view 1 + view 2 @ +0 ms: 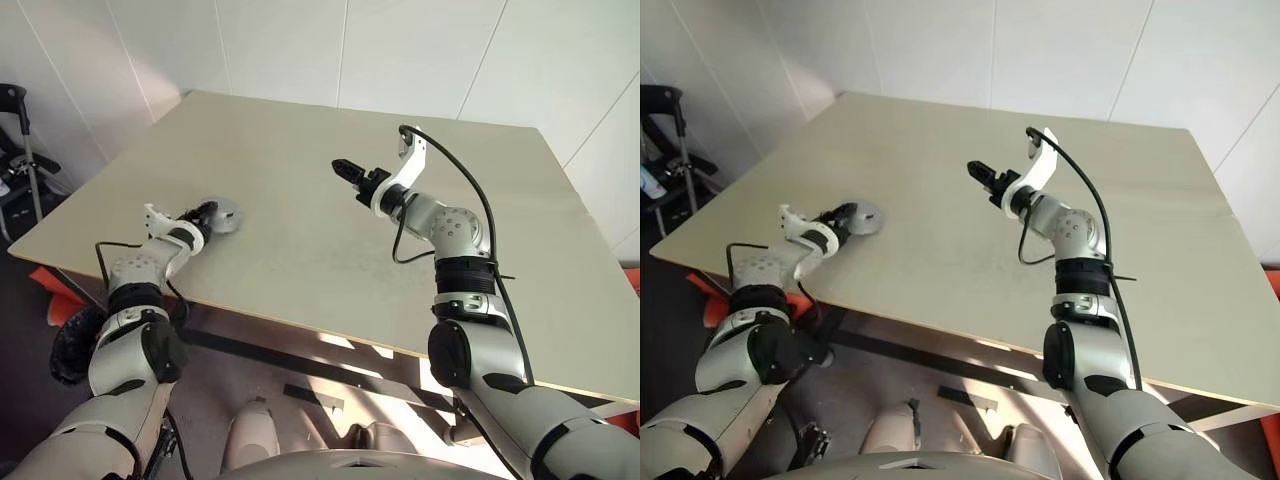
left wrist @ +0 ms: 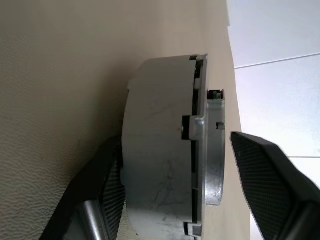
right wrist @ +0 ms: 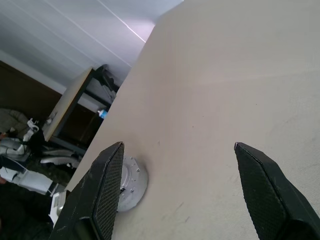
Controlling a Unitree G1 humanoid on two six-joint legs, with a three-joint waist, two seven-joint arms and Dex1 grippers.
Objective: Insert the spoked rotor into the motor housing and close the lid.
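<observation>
Your closed motor, a round grey metal housing capped by its shiny silver lid, rests on the beige table. Left gripper straddles it, jaws parted, apparently releasing; right gripper hovers well apart, open. Next, withdraw without nudging it.

Nothing here can be read: no label, brand, number or sign on the table or the lid. The clutter far beside the table may carry print, but it's too small to tell.
</observation>
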